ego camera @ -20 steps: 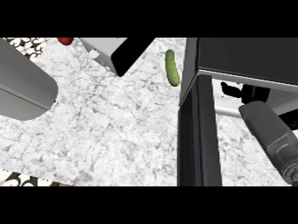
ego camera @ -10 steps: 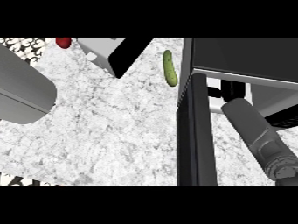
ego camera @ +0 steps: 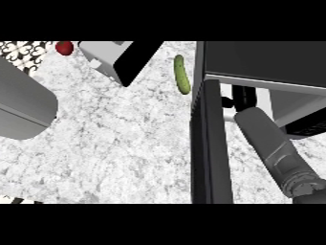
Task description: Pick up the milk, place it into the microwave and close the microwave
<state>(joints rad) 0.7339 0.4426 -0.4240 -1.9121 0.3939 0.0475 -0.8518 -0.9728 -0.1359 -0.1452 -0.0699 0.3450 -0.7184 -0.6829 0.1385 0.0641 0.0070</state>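
— What's in front of you?
— A marble table [ego camera: 116, 143], then the microwave [ego camera: 264, 62] with its door [ego camera: 209, 143] open edge-on.
— And your right hand [ego camera: 242, 98]?
— It's reaching inside the microwave; whether it's open or curled, I cannot tell.
— The milk?
— Can't see it. Only a green cucumber [ego camera: 182, 74] beside the microwave.

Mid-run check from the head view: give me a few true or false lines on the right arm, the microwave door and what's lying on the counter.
1. The dark microwave door stands open. True.
2. The right hand reaches into the microwave's opening. True; whether it holds anything cannot be seen.
3. A green cucumber sits inside the microwave. False: it lies on the white marble counter, left of the door.
4. The small dark red fruit lies beside the cucumber. False: it is far off at the counter's upper left.
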